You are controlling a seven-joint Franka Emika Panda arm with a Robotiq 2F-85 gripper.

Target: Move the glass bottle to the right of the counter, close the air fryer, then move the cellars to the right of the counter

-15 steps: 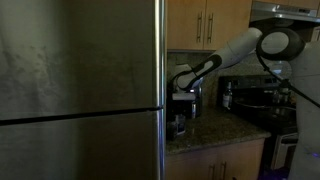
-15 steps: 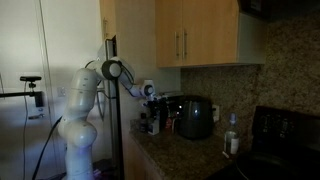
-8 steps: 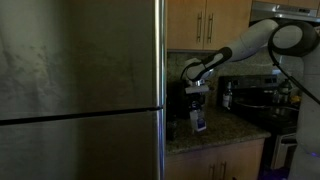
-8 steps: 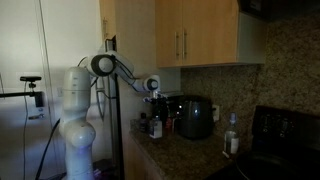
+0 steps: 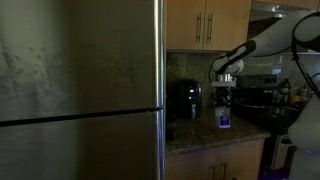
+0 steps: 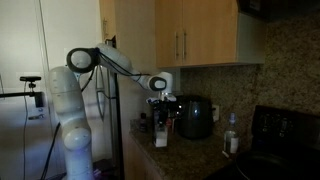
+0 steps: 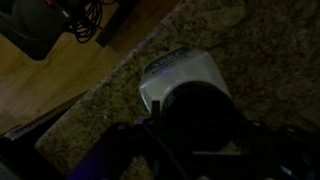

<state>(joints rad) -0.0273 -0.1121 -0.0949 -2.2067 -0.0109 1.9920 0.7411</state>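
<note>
Your gripper (image 5: 224, 102) has its jaws clamped on the white bottle (image 5: 224, 119), held upright near the air fryer (image 5: 185, 98) above the counter (image 5: 203, 136).

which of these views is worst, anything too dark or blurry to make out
Wrist view: darkest and soft all over; the white bottle is just a blurred pale top over the counter. In an exterior view the fridge door shows dull mottled reflections and the gripper is small and dim. In an exterior view the air fryer is a black shape without detail.
</note>
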